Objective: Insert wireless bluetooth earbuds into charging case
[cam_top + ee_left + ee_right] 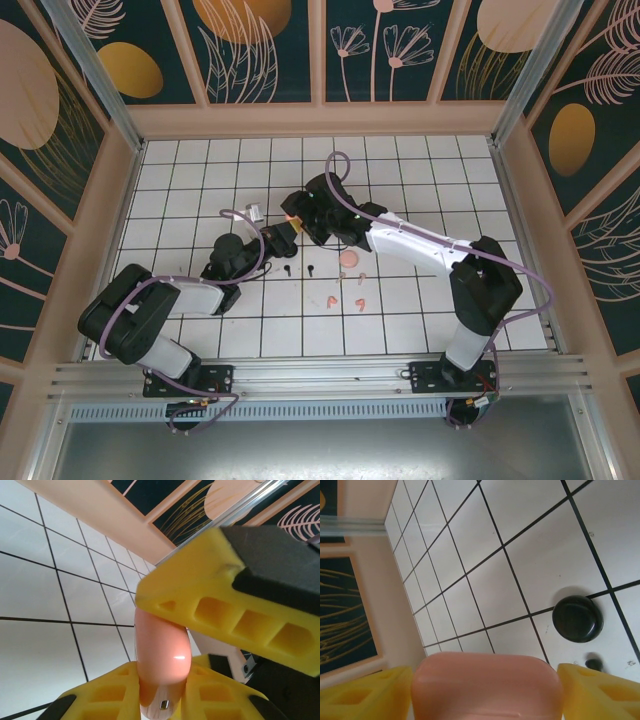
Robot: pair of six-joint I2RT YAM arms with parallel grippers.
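My left gripper holds one pale pink charging case [162, 650] above the middle of the tiled table. My left gripper [162, 696] is shut on its lower end, which has a small metal contact. In the left wrist view, a yellow finger [225, 610] of the right gripper presses on the case from above. My right gripper [485, 695] is opening around the case [485, 682], a yellow pad at each side. In the top view the left gripper [283, 238] and right gripper [300, 215] meet. Pink earbuds [346, 278] and two black earbuds [287, 268] lie loose on the tiles in front of them.
A round black case [577, 618] sits on the tiles with a small black bud [593, 663] beside it. A small pink rounded piece [349, 257] lies in front of the right wrist. Pale wooden walls [320, 118] fence the table on three sides.
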